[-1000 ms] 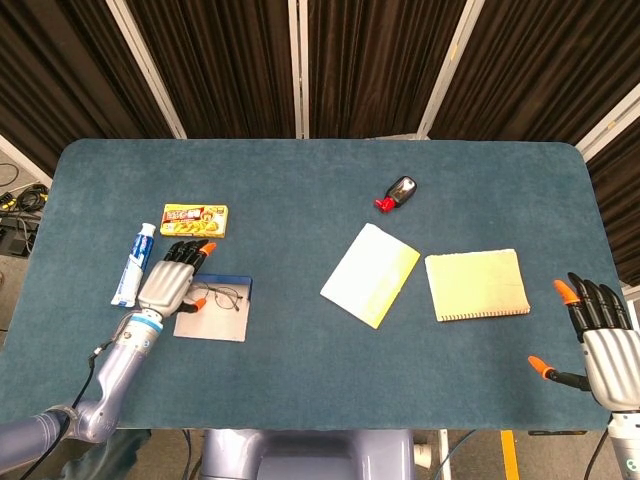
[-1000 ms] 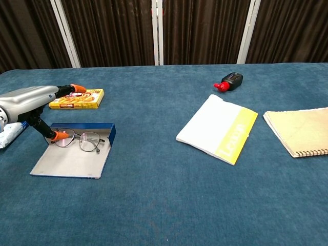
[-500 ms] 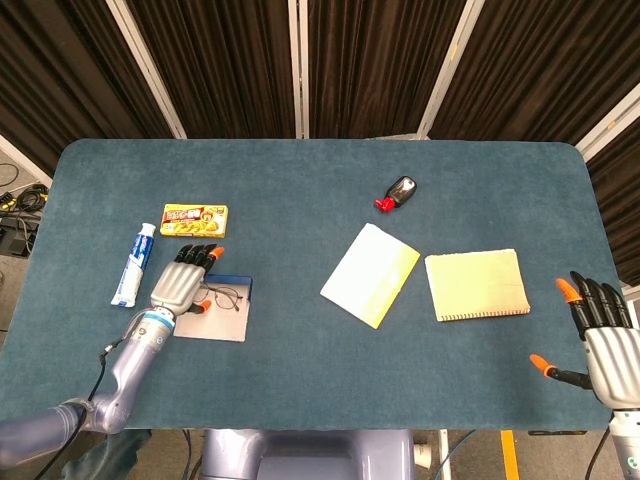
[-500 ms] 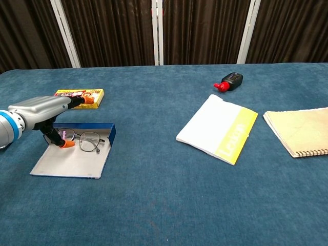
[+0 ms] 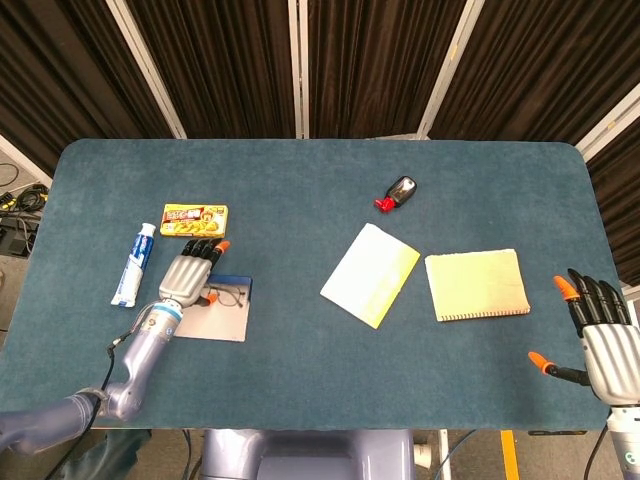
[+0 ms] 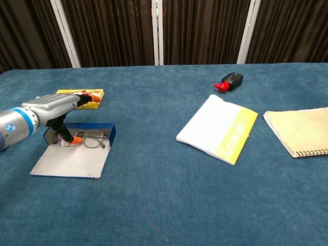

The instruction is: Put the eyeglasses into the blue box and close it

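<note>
The left hand point(image 6: 56, 110) hovers over the eyeglasses point(image 6: 87, 138), thumb touching the frame; a firm grasp cannot be told. They lie in the open blue box point(image 6: 77, 154) beneath its fingers. A nudge could snag them on the wall. The right hand point(image 5: 600, 335) is spread, empty.

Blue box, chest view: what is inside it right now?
The eyeglasses lie in the open blue box, against its raised blue wall. The left hand hovers over them, its thumb at their left lens; that lens is partly covered.
</note>
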You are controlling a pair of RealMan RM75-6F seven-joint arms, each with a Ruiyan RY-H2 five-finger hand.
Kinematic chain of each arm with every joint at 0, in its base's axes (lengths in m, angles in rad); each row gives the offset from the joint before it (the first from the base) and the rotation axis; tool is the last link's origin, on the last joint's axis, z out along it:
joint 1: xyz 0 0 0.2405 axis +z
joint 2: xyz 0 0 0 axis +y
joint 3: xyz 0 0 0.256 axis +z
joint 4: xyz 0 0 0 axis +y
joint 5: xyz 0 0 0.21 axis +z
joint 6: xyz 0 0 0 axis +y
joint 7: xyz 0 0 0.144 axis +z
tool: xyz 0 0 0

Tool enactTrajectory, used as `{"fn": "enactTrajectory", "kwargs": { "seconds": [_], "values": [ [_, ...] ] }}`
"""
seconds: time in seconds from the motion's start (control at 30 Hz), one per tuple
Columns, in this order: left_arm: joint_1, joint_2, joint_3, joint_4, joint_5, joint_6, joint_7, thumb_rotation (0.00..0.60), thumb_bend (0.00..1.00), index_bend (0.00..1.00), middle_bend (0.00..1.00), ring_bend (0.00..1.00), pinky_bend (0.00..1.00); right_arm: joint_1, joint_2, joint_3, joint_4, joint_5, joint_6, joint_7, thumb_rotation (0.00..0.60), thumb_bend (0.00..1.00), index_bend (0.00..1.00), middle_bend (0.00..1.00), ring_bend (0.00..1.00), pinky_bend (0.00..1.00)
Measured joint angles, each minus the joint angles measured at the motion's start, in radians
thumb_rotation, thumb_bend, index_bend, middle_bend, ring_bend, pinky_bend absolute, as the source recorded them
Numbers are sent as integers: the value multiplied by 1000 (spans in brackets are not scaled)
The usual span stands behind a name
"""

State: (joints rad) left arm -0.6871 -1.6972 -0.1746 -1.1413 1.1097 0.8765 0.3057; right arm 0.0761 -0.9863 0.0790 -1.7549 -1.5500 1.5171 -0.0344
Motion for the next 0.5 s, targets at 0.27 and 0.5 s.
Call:
{"fn": "enactTrajectory", "kwargs": {
  "seconds": [0.27, 0.5],
  "values": [
    [-35, -26, -18, 42, -9, -9, 24, 600, 291, 0, 0, 0, 0, 3, -5, 1, 2, 9, -7, -10, 600, 0, 13, 0, 0, 0],
    [-33, -3, -18, 24, -13, 0, 25, 600, 275, 0, 0, 0, 0, 4, -6, 2, 1, 15, -9, -15, 600, 0, 13, 0, 0, 0]
  ]
}}
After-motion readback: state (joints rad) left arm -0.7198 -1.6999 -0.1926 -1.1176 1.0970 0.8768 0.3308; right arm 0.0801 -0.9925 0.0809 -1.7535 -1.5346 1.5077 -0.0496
